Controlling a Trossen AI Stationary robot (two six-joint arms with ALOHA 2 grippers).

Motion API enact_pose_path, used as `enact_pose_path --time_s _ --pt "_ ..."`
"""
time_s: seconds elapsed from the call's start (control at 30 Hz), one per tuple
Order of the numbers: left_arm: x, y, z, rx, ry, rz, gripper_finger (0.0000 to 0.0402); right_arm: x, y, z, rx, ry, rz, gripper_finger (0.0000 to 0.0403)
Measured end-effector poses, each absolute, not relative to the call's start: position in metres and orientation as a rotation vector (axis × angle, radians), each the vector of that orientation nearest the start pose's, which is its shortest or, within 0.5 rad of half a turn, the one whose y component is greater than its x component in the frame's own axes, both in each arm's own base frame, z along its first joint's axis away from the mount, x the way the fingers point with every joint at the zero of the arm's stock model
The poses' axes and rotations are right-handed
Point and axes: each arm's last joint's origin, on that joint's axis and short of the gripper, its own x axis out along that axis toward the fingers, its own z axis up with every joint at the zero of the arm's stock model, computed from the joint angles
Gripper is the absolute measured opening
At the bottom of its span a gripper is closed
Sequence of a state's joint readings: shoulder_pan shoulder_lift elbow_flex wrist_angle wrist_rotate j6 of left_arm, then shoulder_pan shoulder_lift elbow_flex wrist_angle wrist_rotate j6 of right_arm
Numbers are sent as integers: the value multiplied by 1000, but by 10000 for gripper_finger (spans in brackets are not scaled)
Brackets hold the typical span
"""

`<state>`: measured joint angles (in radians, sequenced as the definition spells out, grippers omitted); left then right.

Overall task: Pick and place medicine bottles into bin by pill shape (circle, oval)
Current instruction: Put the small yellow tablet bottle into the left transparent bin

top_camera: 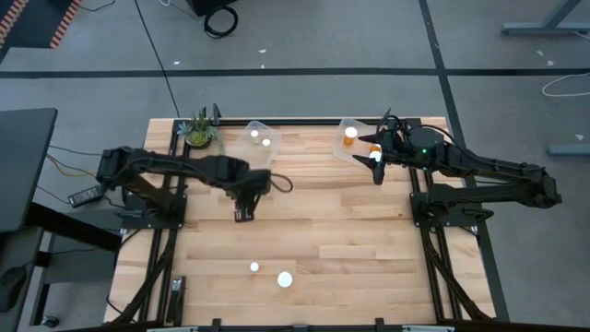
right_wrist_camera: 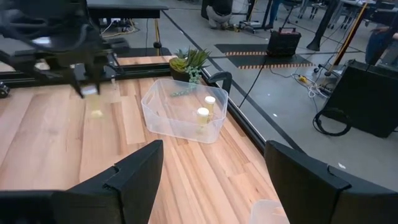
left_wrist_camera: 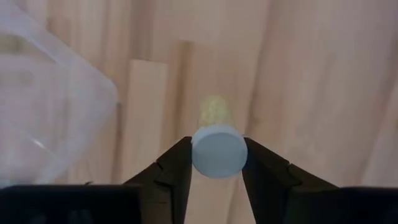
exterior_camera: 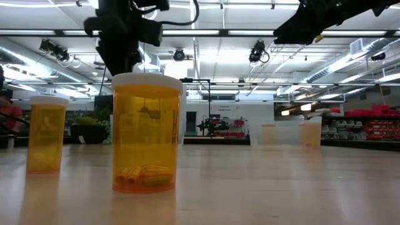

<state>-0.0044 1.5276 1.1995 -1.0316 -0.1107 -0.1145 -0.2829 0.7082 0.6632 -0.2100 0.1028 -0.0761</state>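
Your left pincer (left_wrist_camera: 216, 163) has a medicine bottle (left_wrist_camera: 217, 149) clamped between its fingers, white cap toward the wrist camera and a blurred pale-yellow body beyond it, held above bare wood just beside the left clear bin (top_camera: 259, 140). In the overhead view that pincer (top_camera: 243, 213) hangs over the table's left-centre area, well in from the far edge.

Two bottles (top_camera: 260, 138) with white caps sit inside the left bin, which stands at the far edge next to the potted plant (top_camera: 200, 133). The right bin (top_camera: 355, 140), also at the far edge, holds a bottle (top_camera: 350, 136) showing orange.

Two more bottles stand loose near the table's near edge, roughly mid-width: a larger one (top_camera: 285, 278) and a smaller one (top_camera: 254, 267) just beside it. In the low view the larger (exterior_camera: 147, 132) has oblong pills in its base.

Your right pincer (right_wrist_camera: 211, 177) is spread wide and holds nothing, hovering by the right bin (top_camera: 376, 168).
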Motion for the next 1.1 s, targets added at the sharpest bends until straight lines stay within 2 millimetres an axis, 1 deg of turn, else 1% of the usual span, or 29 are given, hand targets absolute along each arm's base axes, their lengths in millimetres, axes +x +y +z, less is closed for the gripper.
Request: enact_pose_path --time_s 0.23,0.37,0.57,0.73,0.87,1.1 --pt "283 37 252 0 1309 184 129 153 -48 300 -54 270 -373 287" --pt "284 55 253 -23 1267 183 129 153 -48 300 -54 270 -373 287" --pt "284 83 255 -69 1202 245 137 153 -48 300 -54 270 -373 287" --pt "278 101 255 -117 1195 295 132 153 -48 300 -58 272 -373 287" --pt "272 116 255 -158 1191 347 136 153 -48 300 -58 273 -373 287" --pt "262 136 252 -194 1204 434 133 153 -48 299 -58 277 -373 287"
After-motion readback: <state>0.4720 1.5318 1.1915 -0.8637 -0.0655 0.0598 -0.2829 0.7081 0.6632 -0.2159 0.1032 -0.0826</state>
